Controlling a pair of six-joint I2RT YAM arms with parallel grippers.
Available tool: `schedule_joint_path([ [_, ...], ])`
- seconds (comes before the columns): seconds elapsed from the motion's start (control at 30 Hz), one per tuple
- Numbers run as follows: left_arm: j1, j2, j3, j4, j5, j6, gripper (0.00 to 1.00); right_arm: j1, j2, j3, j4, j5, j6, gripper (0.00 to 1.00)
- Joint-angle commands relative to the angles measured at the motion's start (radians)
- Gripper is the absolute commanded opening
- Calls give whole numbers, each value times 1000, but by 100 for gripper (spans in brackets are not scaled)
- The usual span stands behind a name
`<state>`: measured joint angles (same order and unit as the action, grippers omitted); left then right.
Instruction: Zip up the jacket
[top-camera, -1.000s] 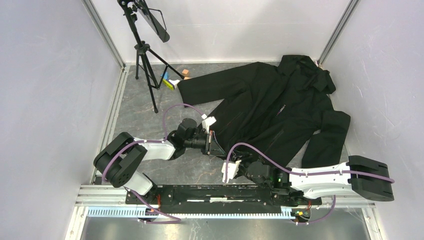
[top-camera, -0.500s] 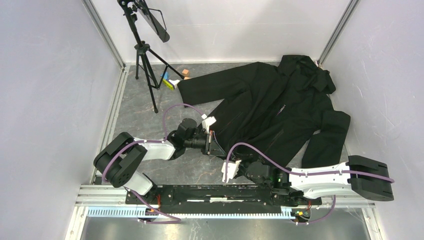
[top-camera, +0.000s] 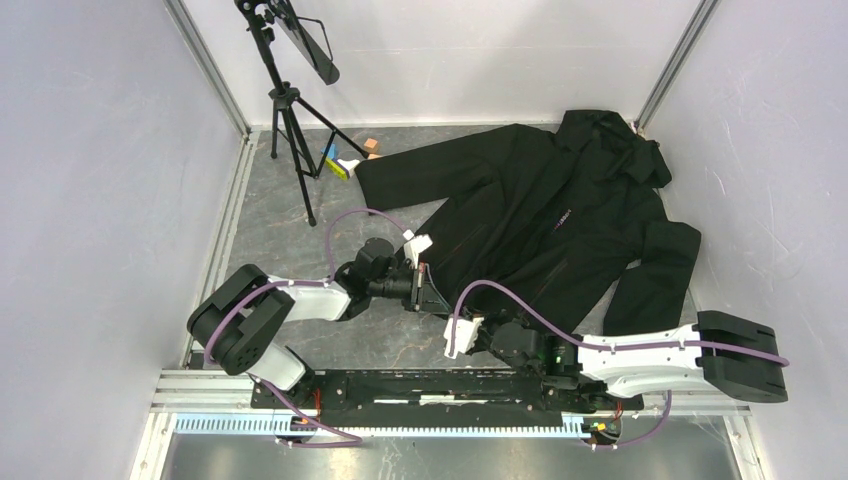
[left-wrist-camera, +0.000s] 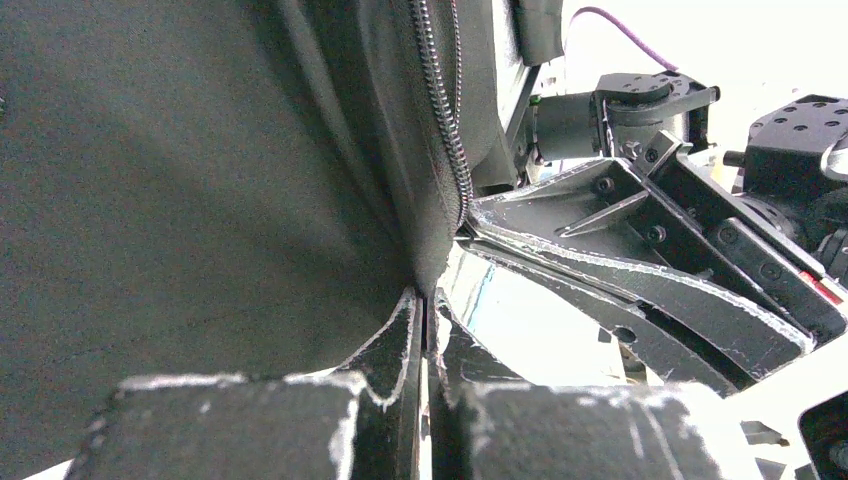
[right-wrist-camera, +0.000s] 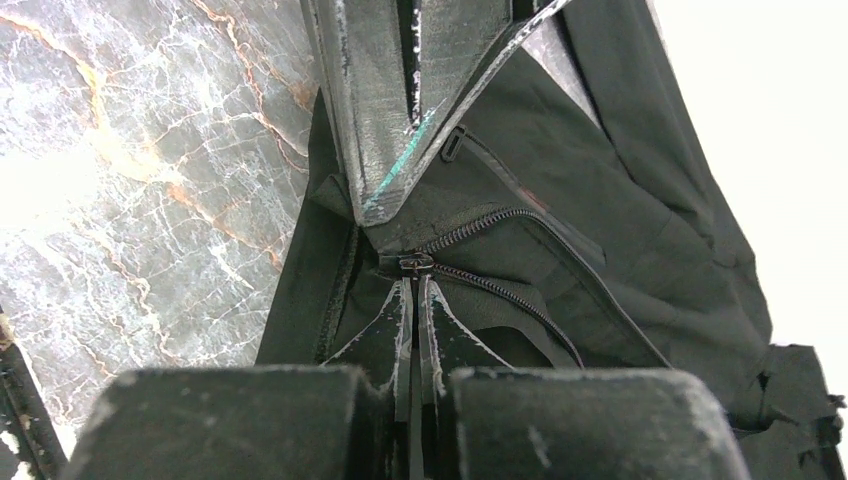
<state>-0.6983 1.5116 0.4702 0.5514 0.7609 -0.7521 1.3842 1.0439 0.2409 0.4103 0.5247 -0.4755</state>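
Observation:
The black hooded jacket (top-camera: 560, 225) lies spread on the marble floor, hood at the far right and bottom hem towards the arms. My left gripper (top-camera: 428, 290) is shut on the jacket's bottom edge beside the zipper teeth (left-wrist-camera: 440, 110), with fabric pinched between its fingertips (left-wrist-camera: 408, 325). My right gripper (top-camera: 472, 322) is shut on the zipper slider (right-wrist-camera: 414, 264) at the bottom of the front zip. The two rows of teeth (right-wrist-camera: 500, 290) spread apart beyond it. The left gripper's fingers (right-wrist-camera: 385, 110) hold the hem just ahead of the slider.
A black tripod (top-camera: 290, 120) stands at the back left with small coloured blocks (top-camera: 345, 160) beside it. White walls with metal rails close in the sides. Bare marble floor (top-camera: 290, 230) lies left of the jacket. The right gripper's body (left-wrist-camera: 650, 240) is close to my left fingers.
The right gripper has closed. The left arm and jacket look unchanged.

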Motion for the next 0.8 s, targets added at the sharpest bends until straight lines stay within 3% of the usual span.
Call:
schedule_joint_path([
  [0.0, -24, -23, 8, -64, -6, 28, 2, -23, 1, 90, -106, 45, 138, 0],
  [0.43, -115, -150, 48, -421, -276, 193, 2, -145, 115, 419, -645, -8, 450, 0],
  [0.57, -125, -206, 30, -459, -316, 201, 2, -215, 80, 396, -672, -18, 487, 0],
  [0.77, -129, -241, 22, -487, -294, 221, 2, -308, 31, 343, -636, -204, 457, 0],
])
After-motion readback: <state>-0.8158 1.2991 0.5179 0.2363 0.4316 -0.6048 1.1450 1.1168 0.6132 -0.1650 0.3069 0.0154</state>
